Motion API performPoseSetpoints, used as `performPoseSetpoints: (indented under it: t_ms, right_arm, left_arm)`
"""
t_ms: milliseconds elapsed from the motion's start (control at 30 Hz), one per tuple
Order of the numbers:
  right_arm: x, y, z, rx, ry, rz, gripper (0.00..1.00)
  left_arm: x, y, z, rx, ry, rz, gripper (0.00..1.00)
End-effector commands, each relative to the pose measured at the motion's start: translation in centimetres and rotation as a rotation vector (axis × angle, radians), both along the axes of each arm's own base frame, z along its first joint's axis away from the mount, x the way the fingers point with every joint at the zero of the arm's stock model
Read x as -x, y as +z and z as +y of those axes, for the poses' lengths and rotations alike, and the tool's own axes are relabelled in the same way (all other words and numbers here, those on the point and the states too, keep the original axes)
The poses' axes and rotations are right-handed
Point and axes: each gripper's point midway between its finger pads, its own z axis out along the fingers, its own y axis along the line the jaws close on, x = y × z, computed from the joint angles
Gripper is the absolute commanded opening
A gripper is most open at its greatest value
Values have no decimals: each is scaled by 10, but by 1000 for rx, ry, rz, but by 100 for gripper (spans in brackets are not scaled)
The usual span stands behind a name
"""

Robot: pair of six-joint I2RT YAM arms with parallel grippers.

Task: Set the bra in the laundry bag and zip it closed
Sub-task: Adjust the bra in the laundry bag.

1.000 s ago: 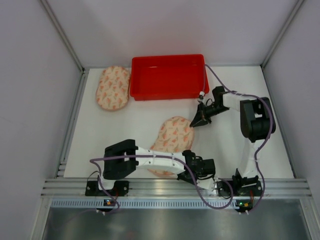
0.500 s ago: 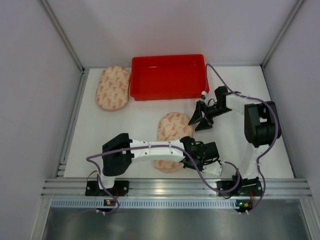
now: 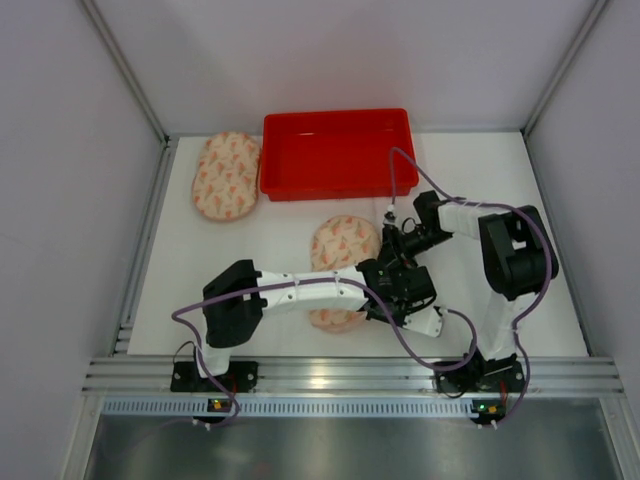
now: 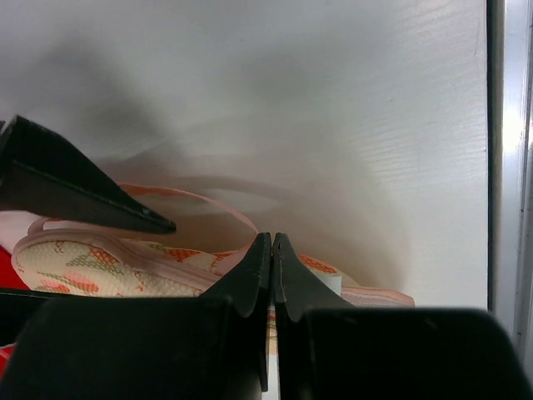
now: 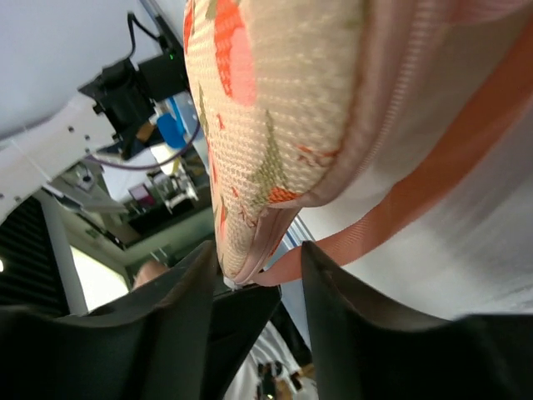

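The laundry bag (image 3: 342,247), an oval mesh pod with an orange print, lies mid-table. My left gripper (image 3: 378,278) is shut on its right edge. In the left wrist view the closed jaws (image 4: 272,239) pinch the pink seam of the bag (image 4: 92,262). My right gripper (image 3: 393,240) is open at the same edge. In the right wrist view (image 5: 254,250) its jaws straddle the bag's rim (image 5: 275,100) and a pink strap (image 5: 416,192). No bra shows on its own.
A red bin (image 3: 336,153) stands at the back. A second printed oval pod (image 3: 227,175) lies to its left. Grey walls close in both sides. A metal rail (image 3: 350,375) runs along the near edge.
My left gripper has carried the bag's right edge away from the near edge, sliding the whole bag back. My right gripper has moved toward the near rail, onto that same edge.
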Motion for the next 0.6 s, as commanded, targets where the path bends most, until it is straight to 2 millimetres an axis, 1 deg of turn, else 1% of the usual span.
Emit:
performPoseSetpoints:
  t_ms: [0, 33, 67, 100, 133, 167, 200, 233, 267, 300, 333, 367, 400, 433, 467, 500, 533, 567]
  right_arm:
    - [1, 0, 11, -44, 29, -17, 44]
    - [3, -2, 13, -41, 34, -15, 36]
    - [3, -3, 13, -40, 32, -18, 22]
    - [3, -3, 14, -37, 25, -13, 15]
    - [0, -3, 15, -41, 21, -30, 7]
    - [-1, -1, 15, -42, 13, -40, 0]
    - [-1, 0, 15, -39, -1, -28, 0]
    - [-3, 2, 16, -50, -14, -33, 0]
    - [-10, 6, 19, -69, -28, -79, 0]
    - [-9, 6, 20, -70, -59, -47, 0]
    - [-11, 7, 21, -74, -77, -47, 0]
    - [-19, 10, 24, -97, -92, -106, 0]
    - [-14, 6, 24, -78, -128, -53, 0]
    - [-16, 4, 24, -63, -149, -54, 0]
    - [-17, 4, 25, -69, -158, -76, 0]
    - [-18, 5, 26, -64, -179, -50, 0]
    - [-20, 6, 28, -62, -189, -51, 0]
    - [-20, 7, 29, -60, -201, -38, 0]
  left_arm:
    - [-1, 23, -20, 96, -41, -17, 0]
    - [-2, 24, -19, 99, -35, -27, 0]
    - [-3, 28, -19, 114, -29, -34, 0]
    - [-4, 28, -17, 114, -23, -40, 0]
    - [-4, 31, -16, 122, -13, -43, 4]
    - [-3, 34, -14, 130, 14, -39, 20]
    - [-2, 44, -9, 154, 26, -40, 25]
    - [0, 50, -5, 172, 38, -35, 33]
    - [4, 56, -1, 191, 51, -21, 68]
    - [7, 80, 5, 253, 53, -25, 71]
    - [9, 78, 16, 256, 62, -18, 72]
    - [11, 88, 22, 291, 81, -12, 73]
    - [10, 108, 31, 352, 102, -19, 77]
    - [9, 111, 39, 379, 145, -15, 80]
    - [5, 115, 46, 398, 177, -26, 87]
    - [-2, 119, 56, 415, 215, -32, 91]
    - [-3, 135, 66, 468, 240, -45, 98]
    - [-4, 126, 75, 467, 279, -35, 98]
